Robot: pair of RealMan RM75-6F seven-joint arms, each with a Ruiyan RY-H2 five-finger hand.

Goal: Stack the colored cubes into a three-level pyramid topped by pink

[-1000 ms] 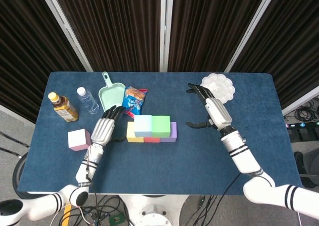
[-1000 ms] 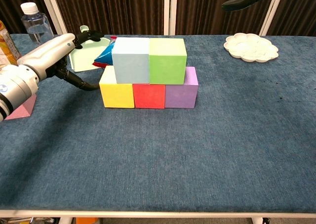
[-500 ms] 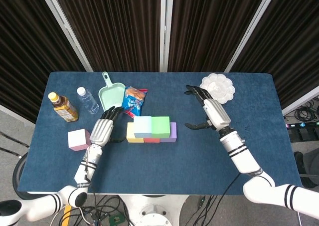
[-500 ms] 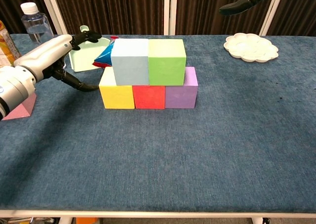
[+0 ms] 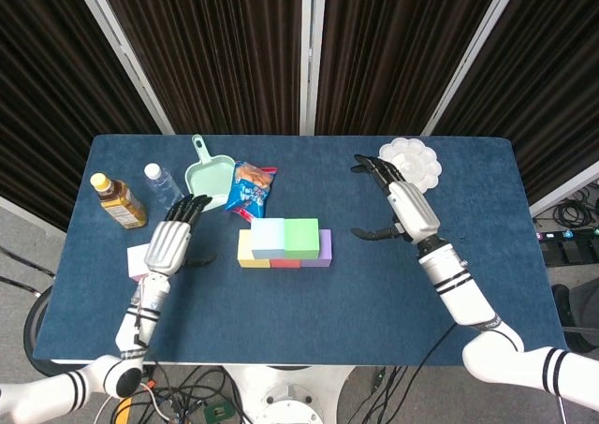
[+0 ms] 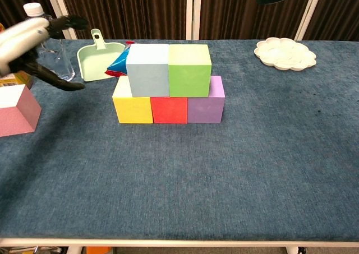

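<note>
A yellow cube, a red cube and a purple cube form a row in the middle of the table. A light blue cube and a green cube sit on top of them. The pink cube stands alone at the left. My left hand hovers over the pink cube with fingers spread, holding nothing, and hides most of it in the head view. To the right of the stack my right hand is raised and open, empty.
A water bottle and a brown tea bottle stand at the far left. A green dustpan and a snack bag lie behind the stack. A white flower-shaped dish sits at the far right.
My left hand has moved left, away from the yellow cube, to above the pink cube. The right hand has barely shifted. The cubes have not moved.
</note>
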